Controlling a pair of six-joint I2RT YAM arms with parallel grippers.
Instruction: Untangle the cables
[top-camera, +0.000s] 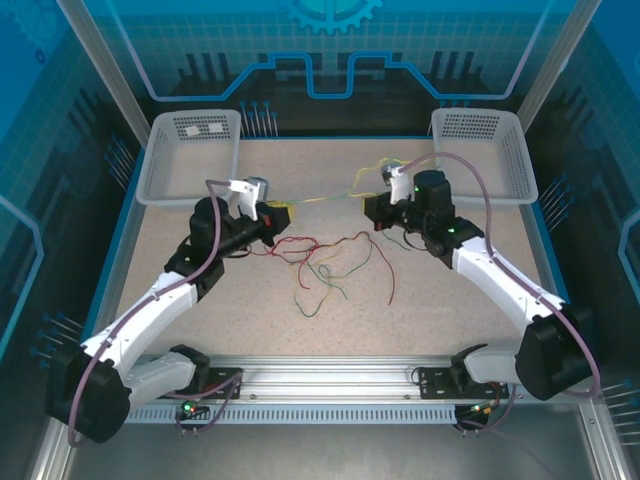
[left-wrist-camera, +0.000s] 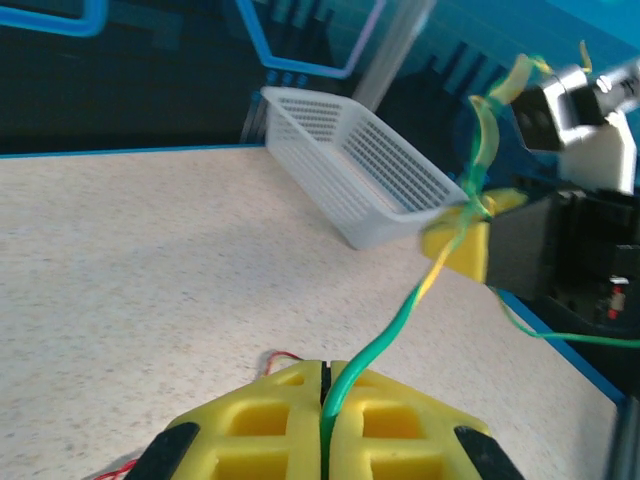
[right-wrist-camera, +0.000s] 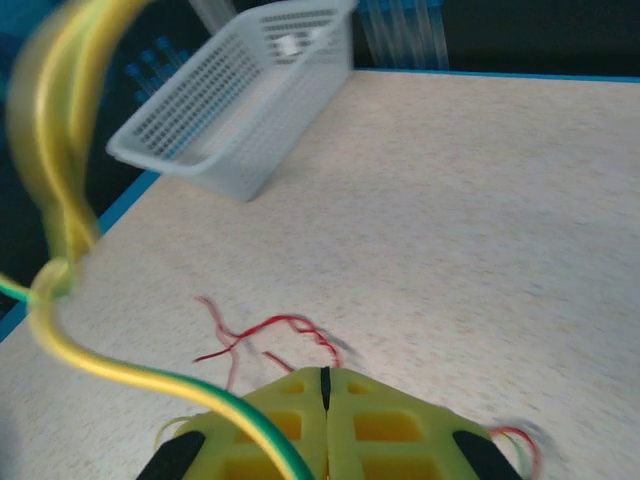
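High above the table (top-camera: 450, 310), a yellow-green wire (top-camera: 322, 199) stretches along the 9-to-3 o'clock line. My left gripper (left-wrist-camera: 323, 385) pinches its 9 o'clock end, jaws pressed together; my right gripper (right-wrist-camera: 325, 385) clamps the 3 o'clock end likewise. Loose red and green cables (top-camera: 330, 265) lie tangled toward 6 o'clock, about midway between both arms.

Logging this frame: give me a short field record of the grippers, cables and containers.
left gripper: shut on the yellow-green cable
right gripper: shut on the same cable
held cable: spans raised between the two grippers, knotted near the right one
loose cables: red, green and yellow, tangled on the table between the arms
containers: far-left basket and far-right basket, both white mesh
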